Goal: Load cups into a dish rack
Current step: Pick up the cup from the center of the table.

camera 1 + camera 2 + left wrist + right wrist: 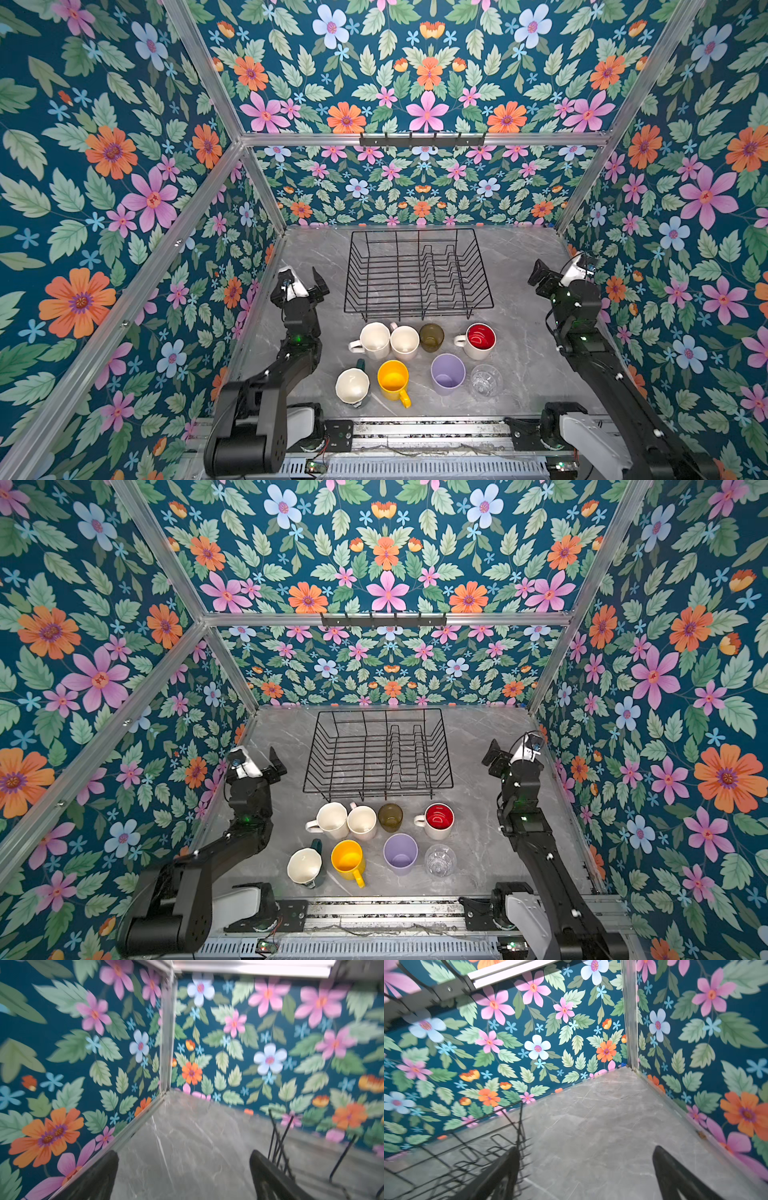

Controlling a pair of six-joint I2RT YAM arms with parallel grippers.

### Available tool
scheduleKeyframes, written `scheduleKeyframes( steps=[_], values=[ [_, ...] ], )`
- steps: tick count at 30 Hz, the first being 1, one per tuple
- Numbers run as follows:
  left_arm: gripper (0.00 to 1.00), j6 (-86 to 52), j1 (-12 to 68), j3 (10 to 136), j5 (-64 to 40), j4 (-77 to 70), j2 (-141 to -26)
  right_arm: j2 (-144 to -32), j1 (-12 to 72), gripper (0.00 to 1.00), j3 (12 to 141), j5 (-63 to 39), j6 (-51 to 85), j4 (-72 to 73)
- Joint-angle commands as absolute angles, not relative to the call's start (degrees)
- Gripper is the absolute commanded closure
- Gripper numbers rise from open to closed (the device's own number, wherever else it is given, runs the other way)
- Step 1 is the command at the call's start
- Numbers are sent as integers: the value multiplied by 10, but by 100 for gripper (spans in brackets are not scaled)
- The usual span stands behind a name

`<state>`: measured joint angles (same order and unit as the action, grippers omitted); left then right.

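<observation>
The black wire dish rack (417,274) (378,752) stands empty at the back of the table. In front of it stand the cups, in two rows. Far row: a white mug (374,338), a cream mug (404,340), an olive glass (431,336) and a red-inside mug (481,338). Near row: a dark green mug (352,386), a yellow mug (392,379), a lilac tumbler (447,374) and a clear glass (485,380). My left gripper (304,280) (184,1153) hovers open left of the rack. On the rack's right, my right gripper (557,270) (586,1148) is open and empty too.
Flowered walls with aluminium posts close in the grey marble table (519,374) on three sides. A black hook rail (422,139) hangs high on the back wall. A metal rail (415,432) carrying both arm bases runs along the front edge.
</observation>
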<state>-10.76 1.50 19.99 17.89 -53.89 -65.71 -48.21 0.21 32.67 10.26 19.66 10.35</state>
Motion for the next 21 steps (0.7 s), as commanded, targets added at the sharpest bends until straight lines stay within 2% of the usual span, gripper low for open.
scheduleKeyframes(
  steps=[1, 5, 10, 15, 21],
  values=[
    [0, -205, 14, 212, 158, -438, -615, -425, -1, 1, 327, 6, 248, -55],
    [1, -209, 14, 234, 78, -432, -600, -408, -1, 5, 385, -45, 231, -199],
    [2, -233, 14, 285, 19, -398, -607, -461, 12, 11, 483, -86, 207, -388],
    [2, -248, 14, 298, 0, -392, -594, -491, 76, 20, 509, -69, 214, -465],
    [2, -233, 14, 309, -7, -352, -557, -532, 109, 26, 486, -117, 243, -492]
  ],
)
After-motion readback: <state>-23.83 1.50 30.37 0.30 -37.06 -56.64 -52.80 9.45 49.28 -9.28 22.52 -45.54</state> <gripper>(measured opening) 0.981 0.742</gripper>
